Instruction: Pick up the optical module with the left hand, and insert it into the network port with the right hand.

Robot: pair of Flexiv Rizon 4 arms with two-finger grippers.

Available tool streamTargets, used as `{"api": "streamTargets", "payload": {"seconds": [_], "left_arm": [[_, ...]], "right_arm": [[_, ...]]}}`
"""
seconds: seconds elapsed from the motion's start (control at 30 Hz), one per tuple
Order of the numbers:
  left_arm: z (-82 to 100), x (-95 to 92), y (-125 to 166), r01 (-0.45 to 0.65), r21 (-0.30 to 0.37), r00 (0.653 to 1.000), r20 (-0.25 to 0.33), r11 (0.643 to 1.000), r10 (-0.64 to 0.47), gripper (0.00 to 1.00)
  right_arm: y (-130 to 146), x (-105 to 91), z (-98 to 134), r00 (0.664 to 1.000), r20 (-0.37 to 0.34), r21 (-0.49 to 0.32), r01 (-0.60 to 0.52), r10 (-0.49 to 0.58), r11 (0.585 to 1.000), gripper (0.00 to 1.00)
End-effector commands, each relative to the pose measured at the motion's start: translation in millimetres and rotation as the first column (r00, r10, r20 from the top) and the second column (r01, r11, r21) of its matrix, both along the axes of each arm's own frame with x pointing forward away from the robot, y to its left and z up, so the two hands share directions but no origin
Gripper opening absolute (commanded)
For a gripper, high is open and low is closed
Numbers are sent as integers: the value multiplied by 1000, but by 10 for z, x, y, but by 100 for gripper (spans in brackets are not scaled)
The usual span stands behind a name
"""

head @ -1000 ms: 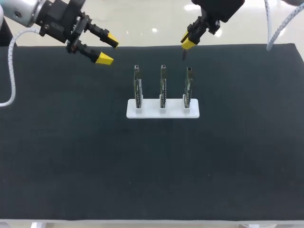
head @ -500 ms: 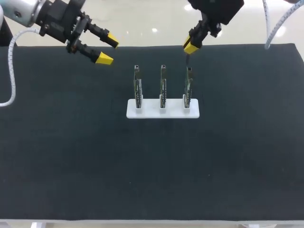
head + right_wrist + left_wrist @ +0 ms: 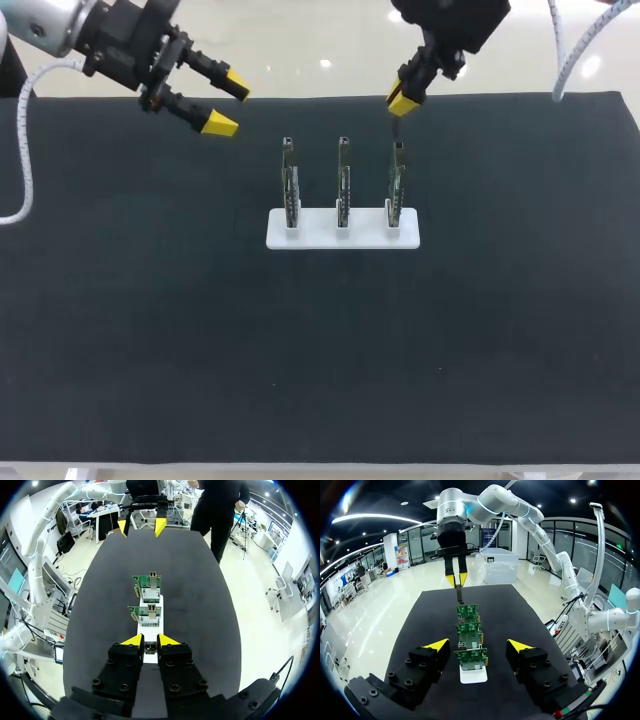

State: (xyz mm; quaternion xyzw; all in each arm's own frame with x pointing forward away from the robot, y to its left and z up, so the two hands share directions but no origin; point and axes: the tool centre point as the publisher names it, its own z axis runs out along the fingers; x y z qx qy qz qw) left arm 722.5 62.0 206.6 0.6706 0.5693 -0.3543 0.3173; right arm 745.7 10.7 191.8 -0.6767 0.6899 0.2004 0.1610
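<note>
Three green boards [image 3: 469, 628] are being held upright in a row on the white holder [image 3: 473, 675]. The left gripper [image 3: 477, 645] is being held spread wide, short of the holder. Above the holder's far end, the optical module [image 3: 460, 594] is being pinched by the right gripper [image 3: 456, 580].

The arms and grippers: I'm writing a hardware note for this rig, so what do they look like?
The left arm and right arm are silvery white with rounded joints, each trailing a white cable. The left gripper and right gripper have black bodies and two slim black fingers ending in bright yellow wedge-shaped tips.
</note>
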Motion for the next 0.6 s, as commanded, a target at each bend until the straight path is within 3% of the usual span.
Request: {"api": "streamTargets", "payload": {"seconds": [0.03, 0.6], "left_arm": [[1, 9, -5, 1, 3, 1000, -1, 1000, -1, 100], [1, 9, -5, 1, 3, 1000, -1, 1000, -1, 100]], "right_arm": [[-8, -5, -12, 1000, 4, -1, 1, -1, 1000, 0], [-43, -40, -9, 1000, 1, -6, 5, -5, 1000, 0]]}}
